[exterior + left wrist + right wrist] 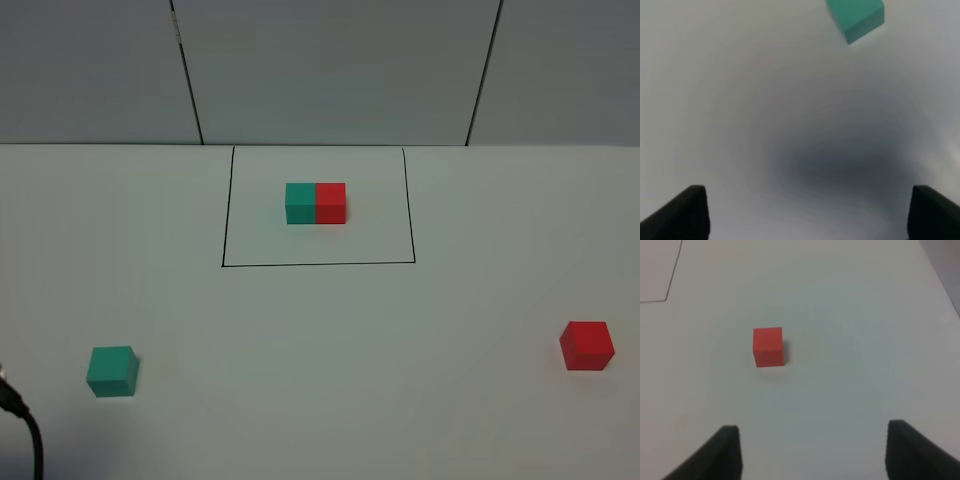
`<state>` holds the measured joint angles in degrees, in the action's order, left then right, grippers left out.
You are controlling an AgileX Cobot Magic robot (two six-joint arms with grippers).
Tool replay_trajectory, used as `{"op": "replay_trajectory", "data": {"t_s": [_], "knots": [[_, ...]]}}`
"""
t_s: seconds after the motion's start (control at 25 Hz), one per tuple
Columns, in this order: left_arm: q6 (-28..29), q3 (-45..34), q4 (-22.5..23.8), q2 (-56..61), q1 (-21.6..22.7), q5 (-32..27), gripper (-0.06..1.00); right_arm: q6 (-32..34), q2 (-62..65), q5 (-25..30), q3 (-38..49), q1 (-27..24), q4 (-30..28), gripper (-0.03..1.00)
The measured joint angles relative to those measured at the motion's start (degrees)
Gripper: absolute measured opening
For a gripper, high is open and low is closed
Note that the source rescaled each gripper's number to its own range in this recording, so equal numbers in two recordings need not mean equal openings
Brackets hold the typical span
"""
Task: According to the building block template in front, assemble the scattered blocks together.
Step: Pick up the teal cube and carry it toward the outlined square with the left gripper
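The template, a teal-green and red bar (316,203), sits inside a thin black drawn rectangle (318,264) at the table's far middle. The loose teal-green cube (112,371) lies at the front left; it also shows in the left wrist view (856,16), ahead of my left gripper (805,212), which is open and empty with fingers wide apart. The loose red cube (586,345) lies at the front right; the right wrist view shows it (768,346) ahead of my open, empty right gripper (812,450). Neither gripper touches a cube.
A white table (330,380) carries everything. A black cable (25,425) curls at the front left corner. Grey wall panels (330,70) stand behind the table. The table's right edge (940,275) shows in the right wrist view.
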<state>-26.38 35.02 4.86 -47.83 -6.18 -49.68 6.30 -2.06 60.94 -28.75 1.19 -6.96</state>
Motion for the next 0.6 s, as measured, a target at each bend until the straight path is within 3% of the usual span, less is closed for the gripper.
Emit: {"op": "replay_trajectory", "data": {"t_s": [0.32, 0.6], "knots": [[-8.01, 15.15, 3.36, -24.12, -3.42, -2.51, 0.86, 0.0, 0.0, 0.0, 0.0, 0.0, 0.0, 0.58], [-20.0, 24.42, 3.25, -41.11, -7.97, -6.42, 0.86, 0.0, 0.0, 0.0, 0.0, 0.0, 0.0, 0.58]]}}
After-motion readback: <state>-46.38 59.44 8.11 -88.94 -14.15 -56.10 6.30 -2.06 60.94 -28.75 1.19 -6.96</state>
